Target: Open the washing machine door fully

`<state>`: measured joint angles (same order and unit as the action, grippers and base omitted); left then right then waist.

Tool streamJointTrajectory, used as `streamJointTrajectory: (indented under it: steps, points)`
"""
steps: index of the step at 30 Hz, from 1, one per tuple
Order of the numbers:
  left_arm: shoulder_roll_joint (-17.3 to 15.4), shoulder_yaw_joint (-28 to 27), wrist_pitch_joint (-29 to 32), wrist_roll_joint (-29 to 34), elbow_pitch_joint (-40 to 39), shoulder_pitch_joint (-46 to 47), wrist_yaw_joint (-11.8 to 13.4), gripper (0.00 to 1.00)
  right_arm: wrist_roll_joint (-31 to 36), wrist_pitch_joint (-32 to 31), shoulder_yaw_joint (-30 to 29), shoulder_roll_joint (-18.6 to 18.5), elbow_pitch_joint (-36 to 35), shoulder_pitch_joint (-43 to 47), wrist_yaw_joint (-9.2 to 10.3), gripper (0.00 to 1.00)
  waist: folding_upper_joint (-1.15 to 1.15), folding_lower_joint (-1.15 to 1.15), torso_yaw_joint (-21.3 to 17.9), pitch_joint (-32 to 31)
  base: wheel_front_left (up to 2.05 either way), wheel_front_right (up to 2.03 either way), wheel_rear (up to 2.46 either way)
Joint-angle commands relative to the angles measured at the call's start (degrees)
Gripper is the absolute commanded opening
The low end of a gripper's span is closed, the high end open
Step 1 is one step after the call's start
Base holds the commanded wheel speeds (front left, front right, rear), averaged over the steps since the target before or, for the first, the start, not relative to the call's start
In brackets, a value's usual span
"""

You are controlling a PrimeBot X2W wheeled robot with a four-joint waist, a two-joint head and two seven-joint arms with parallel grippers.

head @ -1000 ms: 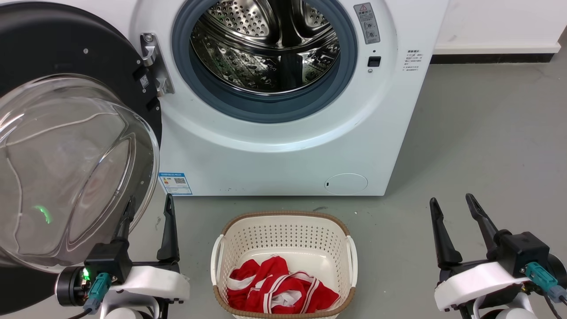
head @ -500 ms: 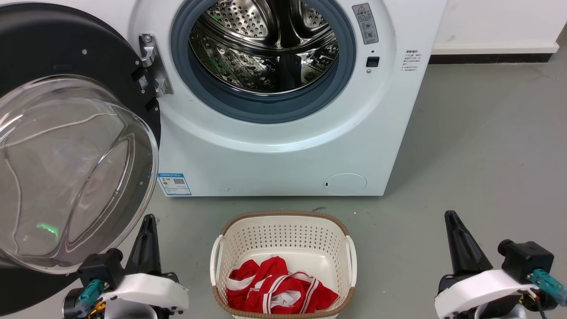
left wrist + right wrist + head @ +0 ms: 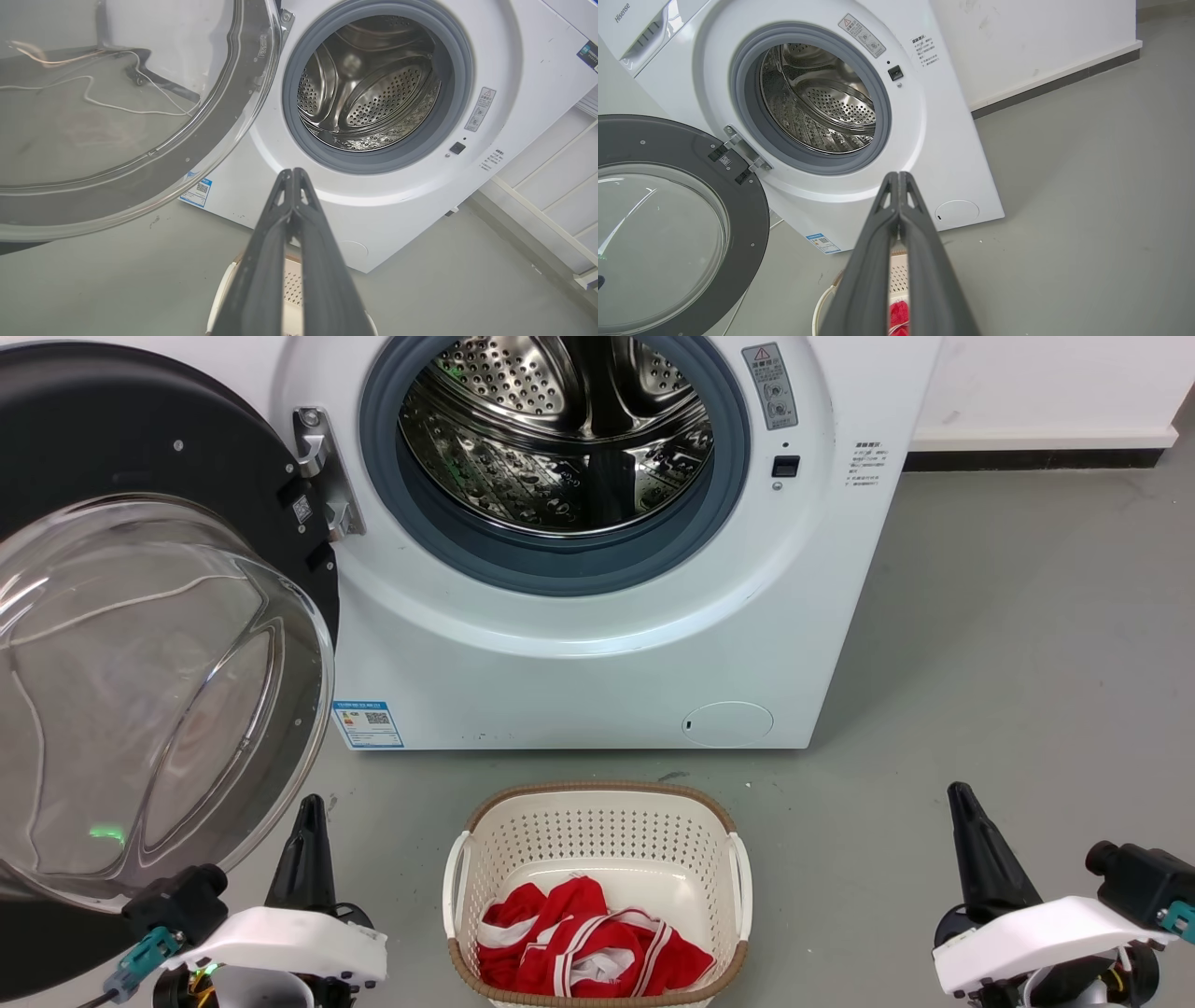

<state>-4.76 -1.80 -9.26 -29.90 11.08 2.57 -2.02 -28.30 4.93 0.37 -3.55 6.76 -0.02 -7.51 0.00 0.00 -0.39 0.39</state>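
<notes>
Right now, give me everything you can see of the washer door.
The door is round, with a wide glossy black rim around a bulging clear glass bowl. It is swung wide open to the left of the drum opening, bowl facing out, hanging on a metal hinge. Small screws dot the rim. The left gripper, shut, sits just below it without touching.

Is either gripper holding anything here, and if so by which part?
Nothing is held. The left gripper and right gripper are both shut empty, clear of the washing machine door.
</notes>
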Motion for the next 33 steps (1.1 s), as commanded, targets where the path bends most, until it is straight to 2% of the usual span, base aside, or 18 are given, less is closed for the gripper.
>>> streamJointTrajectory:
  steps: [1, 33]
  points:
    - [-0.08, -0.33, 0.6, -3.06, -0.63, 1.66, -0.4, 0.0, -3.39, -0.29, -0.28, -0.51, -0.36, -1.93, 0.01, 0.0, 0.0, 0.0, 0.01, 0.0, 0.0, 0.0, 0.0]
    - [0.72, -2.14, 6.83, -27.36, 0.76, 2.7, -2.57, 0.0, -29.32, -3.88, -1.71, -1.02, 2.64, -3.79, 0.01, 0.0, 0.0, 0.0, 0.13, -0.07, 0.0, 0.0, 0.0]
